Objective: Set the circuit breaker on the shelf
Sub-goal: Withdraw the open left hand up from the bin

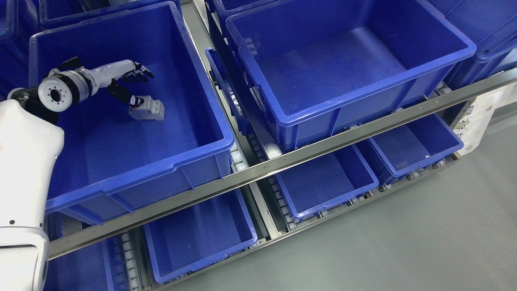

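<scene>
A small white-grey circuit breaker (148,109) lies inside the big blue bin (210,121) at the left of the upper shelf level, toward the bin's back. My left hand (141,88) reaches in over the bin's left wall. Its dark-tipped fingers (139,74) stretch out above the breaker, and the thumb (126,96) points down to the breaker's left end. The fingers are spread and not closed around the breaker, so the hand is open. Whether the thumb tip touches the breaker I cannot tell. The right arm does not show.
A second large blue bin (347,105) stands to the right on the same level, behind a metal shelf rail (282,161). Smaller blue bins (202,246) (323,182) (416,149) sit on the lower level. Grey floor (404,242) lies at the lower right.
</scene>
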Tool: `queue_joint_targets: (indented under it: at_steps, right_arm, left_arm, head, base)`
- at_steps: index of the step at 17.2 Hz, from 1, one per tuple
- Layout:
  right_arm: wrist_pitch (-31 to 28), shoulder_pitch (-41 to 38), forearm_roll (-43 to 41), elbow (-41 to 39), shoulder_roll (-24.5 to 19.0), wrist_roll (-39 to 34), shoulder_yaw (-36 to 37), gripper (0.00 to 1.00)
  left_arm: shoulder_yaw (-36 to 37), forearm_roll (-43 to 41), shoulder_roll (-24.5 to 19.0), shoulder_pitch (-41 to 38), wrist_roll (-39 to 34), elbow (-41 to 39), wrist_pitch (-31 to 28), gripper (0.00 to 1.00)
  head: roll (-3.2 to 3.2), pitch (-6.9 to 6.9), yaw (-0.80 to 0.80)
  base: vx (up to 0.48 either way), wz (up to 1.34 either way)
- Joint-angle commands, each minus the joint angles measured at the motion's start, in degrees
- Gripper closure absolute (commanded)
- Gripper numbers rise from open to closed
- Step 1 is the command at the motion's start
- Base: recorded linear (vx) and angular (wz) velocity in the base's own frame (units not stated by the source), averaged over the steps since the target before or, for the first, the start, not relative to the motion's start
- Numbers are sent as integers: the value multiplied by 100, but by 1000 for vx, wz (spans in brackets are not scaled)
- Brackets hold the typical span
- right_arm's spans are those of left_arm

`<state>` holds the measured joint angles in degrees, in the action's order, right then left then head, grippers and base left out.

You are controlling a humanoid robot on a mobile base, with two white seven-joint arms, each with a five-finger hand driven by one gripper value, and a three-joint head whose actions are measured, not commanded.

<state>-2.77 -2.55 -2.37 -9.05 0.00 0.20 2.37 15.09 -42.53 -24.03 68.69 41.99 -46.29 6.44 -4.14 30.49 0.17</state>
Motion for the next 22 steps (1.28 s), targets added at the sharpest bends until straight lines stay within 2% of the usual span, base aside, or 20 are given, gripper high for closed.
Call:
queue_joint_targets:
  at_steps: [1, 3, 5, 6, 9, 10, 14, 17, 18, 22]
  right_arm:
    - [5, 0, 0, 0, 100, -2, 0, 0]
    - [5, 0, 0, 0, 100, -2, 0, 0]
    - [5, 0, 0, 0, 100, -2, 0, 0]
    - [5, 0, 0, 0, 100, -2, 0, 0]
    - [5, 9, 0, 0, 100, -2, 0, 0]
    - [5, 0, 0, 0, 100, -2, 0, 0]
    - [5, 0, 0, 0, 100, -2, 0, 0]
    - [5, 0, 0, 0, 100, -2, 0, 0]
    - [5, 0, 0, 0, 100, -2, 0, 0]
    - [5, 0, 0, 0, 100, -2, 0, 0]
  left_arm:
    - [12, -1, -32, 353, -215, 384, -12, 23]
    - [-442, 52, 12, 627, -768, 367, -64, 15]
    - [-1460, 95, 82, 724, -1514, 349, -82, 12]
    - [-1961, 200, 326, 724, -1936, 349, -82, 8]
    - [-3806, 1147, 1494, 681, -2816, 323, -99, 4]
    - [-4099, 1403, 1724, 654, -2975, 253, -91, 2]
    - [-4146, 1818, 2217, 400, -3083, -334, -160, 1]
    - [-4102, 1836, 2303, -39, -3047, -1519, -897, 1]
    - [-3963, 1966, 2303, -232, -3056, -1923, -1186, 0]
    - [-2645, 3100, 2303, -1049, -3082, -3498, -2057, 0]
  head:
    - [0, 0, 0]
    - [0, 0, 0]
    - [0, 0, 0]
    - [0, 0, 0]
    - [0, 0, 0]
    - [0, 0, 0]
    - [0, 0, 0]
    - [0, 0, 0]
    - [0, 0, 0]
    - [0, 0, 0]
  base:
    - [0, 0]
    - [-7, 0]
    - [-24, 9]
    - [-35, 18]
    - [-70, 54]
    - [-86, 63]
    - [-146, 79]
    - [-212, 151]
    - [-204, 188]
    - [-211, 176]
